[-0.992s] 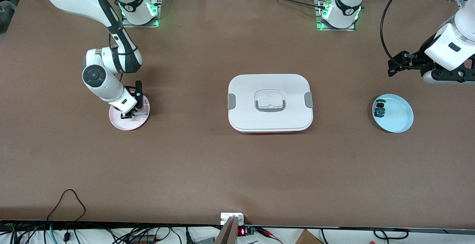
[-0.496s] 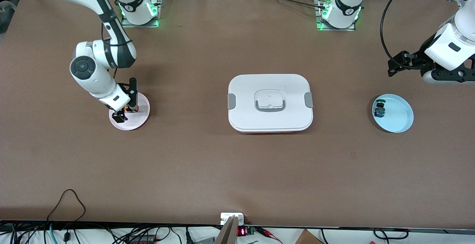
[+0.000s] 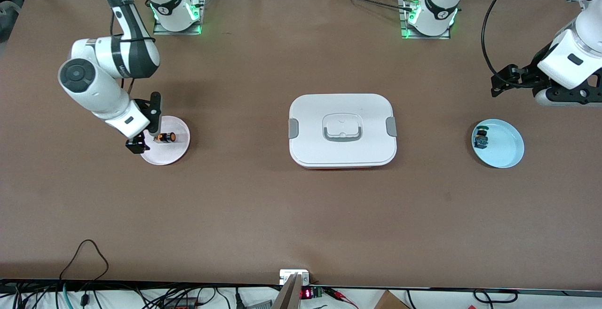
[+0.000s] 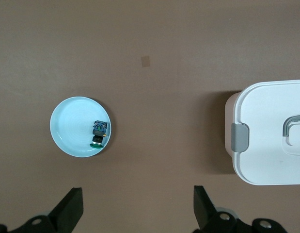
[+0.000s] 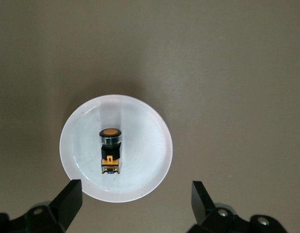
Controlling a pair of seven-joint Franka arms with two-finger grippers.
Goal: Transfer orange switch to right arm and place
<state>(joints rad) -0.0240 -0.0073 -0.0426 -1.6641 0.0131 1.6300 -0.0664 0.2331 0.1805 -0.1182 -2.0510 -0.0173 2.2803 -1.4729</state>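
The orange switch (image 3: 165, 137) lies on its side on the pink plate (image 3: 176, 150) toward the right arm's end of the table. In the right wrist view the switch (image 5: 110, 145) sits in the middle of the plate (image 5: 145, 145), orange end showing. My right gripper (image 3: 146, 126) is open and empty, up over the plate's edge, its jaws wide apart in the right wrist view (image 5: 135, 204). My left gripper (image 3: 504, 83) is open and empty and waits above the table toward the left arm's end; it also shows in the left wrist view (image 4: 137, 208).
A white lidded box (image 3: 342, 130) with a grey handle stands mid-table. A light blue plate (image 3: 507, 151) toward the left arm's end holds a blue-bodied, green-capped switch (image 3: 481, 138). Both show in the left wrist view: plate (image 4: 72, 128), switch (image 4: 98, 133), box (image 4: 271, 131).
My right gripper has risen off the pink plate and drawn toward the right arm's end. The orange switch, hidden by the gripper before, now lies free on the plate. The left arm has not moved.
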